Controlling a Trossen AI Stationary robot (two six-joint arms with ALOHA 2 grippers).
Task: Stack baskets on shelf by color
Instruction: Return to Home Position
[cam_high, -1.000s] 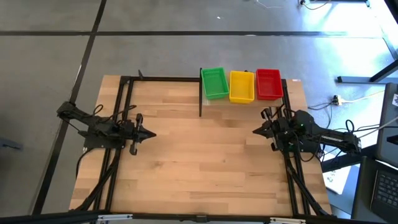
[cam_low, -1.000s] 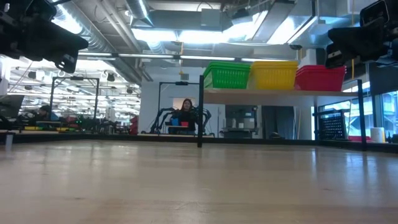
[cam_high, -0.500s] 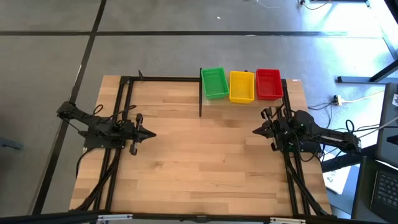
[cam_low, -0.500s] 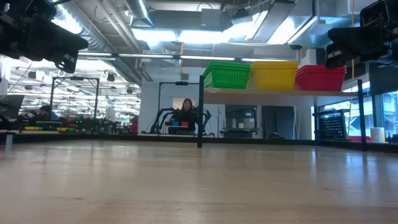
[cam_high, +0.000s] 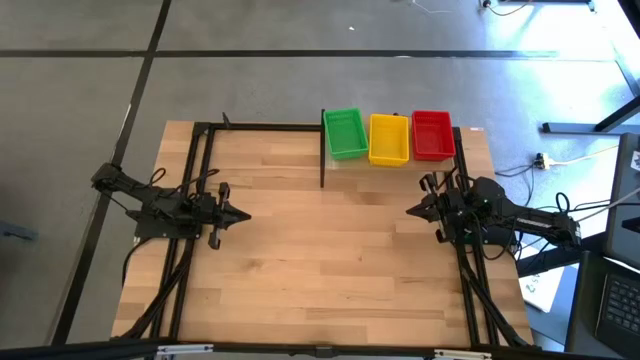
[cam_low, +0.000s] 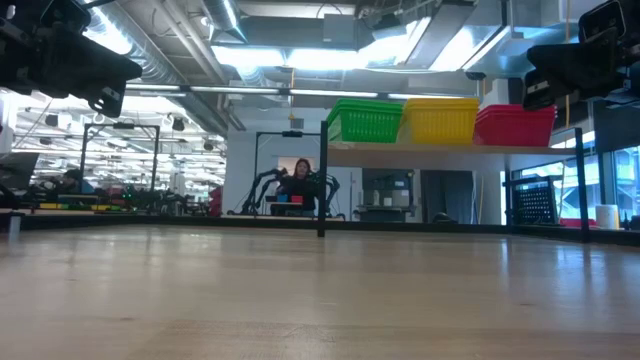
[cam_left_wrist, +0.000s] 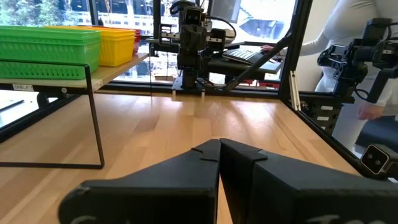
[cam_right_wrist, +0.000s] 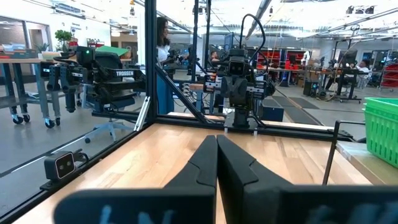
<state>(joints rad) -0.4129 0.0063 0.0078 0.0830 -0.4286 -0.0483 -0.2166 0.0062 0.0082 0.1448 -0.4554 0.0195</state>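
The green baskets (cam_high: 345, 132), yellow baskets (cam_high: 389, 138) and red baskets (cam_high: 432, 134) stand side by side on the raised pale shelf (cam_low: 420, 149) at the table's far right edge; the low view shows each as a stack. The shelf rests on thin dark posts (cam_high: 322, 150). My left gripper (cam_high: 243, 215) is shut and level at the table's left side, touching nothing. My right gripper (cam_high: 412, 211) is shut and level at the right side, just in front of the shelf, also touching nothing.
Black frame rails (cam_high: 200, 200) run along the table's left, right and far edges. The middle of the wooden tabletop (cam_high: 330, 250) lies bare between the two arms. A person (cam_low: 298, 180) sits far behind the table.
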